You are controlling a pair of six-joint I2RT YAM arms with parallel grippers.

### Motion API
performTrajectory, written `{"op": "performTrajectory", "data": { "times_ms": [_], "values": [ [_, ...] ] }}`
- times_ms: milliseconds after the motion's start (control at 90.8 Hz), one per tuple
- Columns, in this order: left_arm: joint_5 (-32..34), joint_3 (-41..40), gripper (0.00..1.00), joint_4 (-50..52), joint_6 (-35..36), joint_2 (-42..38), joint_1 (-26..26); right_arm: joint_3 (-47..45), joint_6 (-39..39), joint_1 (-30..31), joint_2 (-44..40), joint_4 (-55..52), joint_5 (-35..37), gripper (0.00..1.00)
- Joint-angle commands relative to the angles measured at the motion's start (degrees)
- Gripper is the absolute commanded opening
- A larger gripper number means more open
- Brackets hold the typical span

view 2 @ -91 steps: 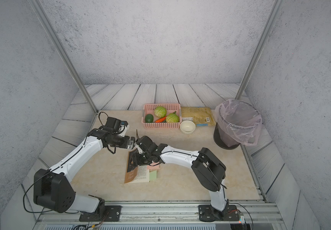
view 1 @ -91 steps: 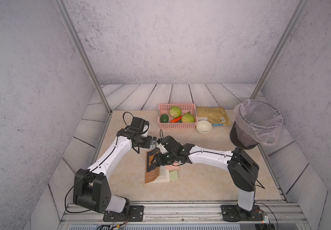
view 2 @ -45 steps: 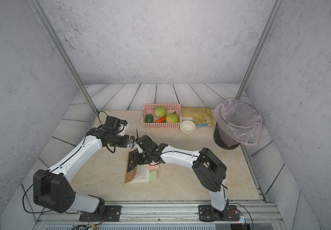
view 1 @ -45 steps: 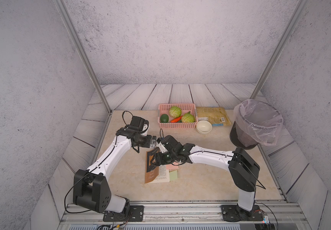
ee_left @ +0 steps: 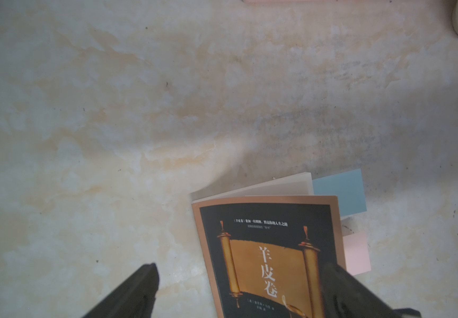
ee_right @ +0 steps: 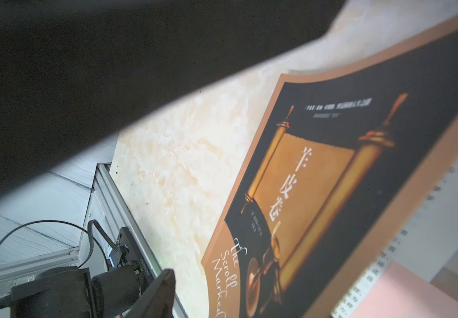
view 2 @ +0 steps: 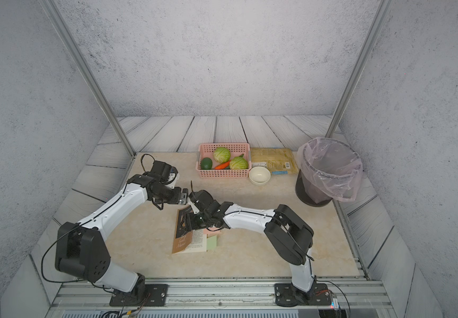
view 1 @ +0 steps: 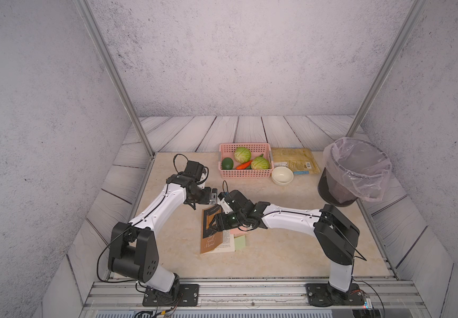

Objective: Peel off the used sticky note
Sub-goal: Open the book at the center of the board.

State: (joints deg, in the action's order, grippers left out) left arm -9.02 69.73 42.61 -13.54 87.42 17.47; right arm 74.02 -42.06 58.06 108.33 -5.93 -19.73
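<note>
Left gripper [view 1: 213, 196] and right gripper [view 1: 213, 223] both gape; I'd pinch only the free edge of the pink sticky note [view 1: 239, 231], mid-frame.

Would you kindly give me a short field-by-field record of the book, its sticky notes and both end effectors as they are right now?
Book: flat on the table, front cover bowed up, printed page showing.
Sticky notes: blue note, pink note and green note jut from the page edge.
Left end effector: open, empty, over the book's far end.
Right end effector: jaws apart, low over the cover; contact unclear.
Peeling: no note removed yet.
</note>
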Motion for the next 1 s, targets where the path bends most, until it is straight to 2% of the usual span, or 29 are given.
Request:
{"op": "performTrajectory", "data": {
  "times_ms": [0,308,694,991],
  "values": [
    [-0.4,2.4,0.98,-6.3,-3.1,0.1,0.5,-2.1,2.1,1.9,-2.6,2.1,-2.6,0.64],
    [2.2,2.2,0.98,-7.5,-6.0,-0.3,0.4,-5.0,1.8,2.0,-3.3,5.9,-3.2,0.64],
    [-3.7,2.9,0.98,-7.3,-5.8,2.3,0.4,-3.7,3.4,2.2,-3.2,5.1,-3.1,0.64],
    [-2.7,5.7,0.98,-6.3,-5.9,3.8,0.5,-2.0,4.6,2.5,-2.5,3.0,-2.4,0.64]
  ]
}}
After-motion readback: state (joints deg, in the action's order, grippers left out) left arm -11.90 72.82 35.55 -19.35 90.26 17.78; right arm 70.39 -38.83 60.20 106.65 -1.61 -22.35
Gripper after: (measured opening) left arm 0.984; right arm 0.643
